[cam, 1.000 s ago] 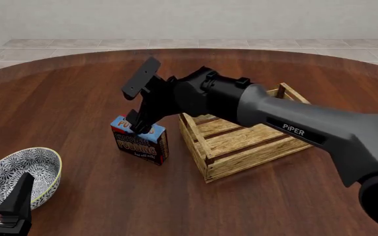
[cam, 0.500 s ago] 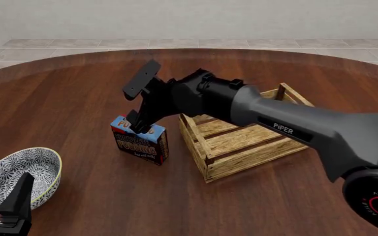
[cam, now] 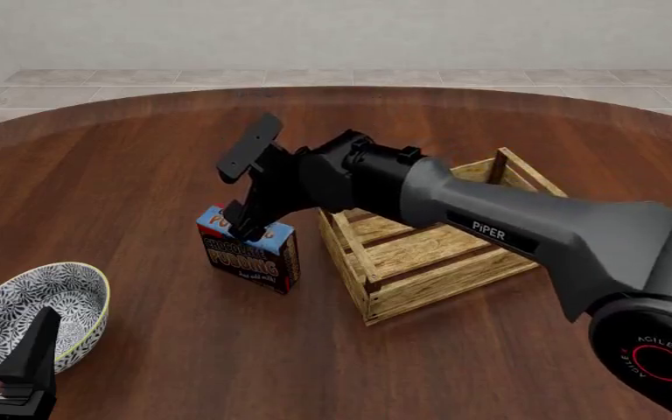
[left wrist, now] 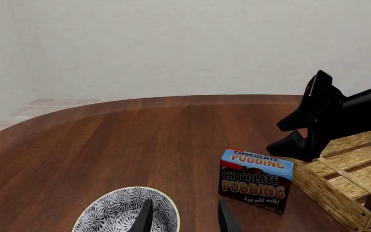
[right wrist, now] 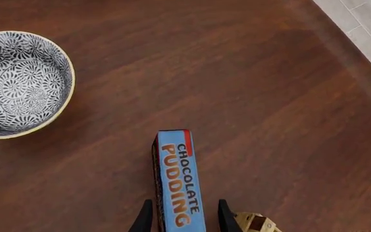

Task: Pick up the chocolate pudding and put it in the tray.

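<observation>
The right wrist view shows the right tool (right wrist: pixel 180 217) open, its fingers straddling the chocolate pudding (right wrist: pixel 178 181) on either side of the narrow blue top, not yet clamped. The carton stands upright on the tabletop (cam: pixel 137 201), just beside the tray (cam: pixel 430 249). The right arm reaches across the tray, angled down. The left tool (left wrist: pixel 184 220) is open and empty, over the bowl (left wrist: pixel 118 212).

Bare simulated test room, not a lived-in space

A round dark-wood table (cam: pixel 137 175) stands on a pale tiled floor (cam: pixel 348 79) before plain, featureless off-white walls (left wrist: pixel 172 43); the flat rendered surfaces, with only a patterned bowl (cam: pixel 32 317), a slatted tray (cam: pixel 430 254) and a chocolate pudding (cam: pixel 248 249) carton as props under a branded robot arm (cam: pixel 488 229), mark it as a robotics setup
</observation>
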Available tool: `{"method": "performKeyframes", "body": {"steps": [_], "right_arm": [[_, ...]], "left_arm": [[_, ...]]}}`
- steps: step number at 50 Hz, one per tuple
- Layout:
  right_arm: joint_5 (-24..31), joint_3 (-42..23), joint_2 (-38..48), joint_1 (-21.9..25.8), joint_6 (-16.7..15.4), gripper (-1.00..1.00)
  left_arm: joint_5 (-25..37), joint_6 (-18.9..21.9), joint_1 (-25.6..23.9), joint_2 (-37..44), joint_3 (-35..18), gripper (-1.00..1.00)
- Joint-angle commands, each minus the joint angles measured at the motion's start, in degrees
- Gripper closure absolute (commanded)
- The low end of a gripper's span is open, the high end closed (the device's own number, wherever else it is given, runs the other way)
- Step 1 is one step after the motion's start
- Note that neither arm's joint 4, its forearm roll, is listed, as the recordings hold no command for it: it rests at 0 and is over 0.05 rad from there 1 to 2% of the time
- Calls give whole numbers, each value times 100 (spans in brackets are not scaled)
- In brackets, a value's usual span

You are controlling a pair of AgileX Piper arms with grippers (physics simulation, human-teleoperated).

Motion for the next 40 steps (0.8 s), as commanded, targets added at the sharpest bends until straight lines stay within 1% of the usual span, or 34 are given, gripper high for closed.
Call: {"method": "performKeyframes", "body": {"steps": [1,40], "right_arm": [[-11,-32,70,-9,45,-100],[-105,-46,268,-70,167,-100]], "left_arm": [[0,0,0,0,0,-100],[0,-1,0,0,0,-100]]}}
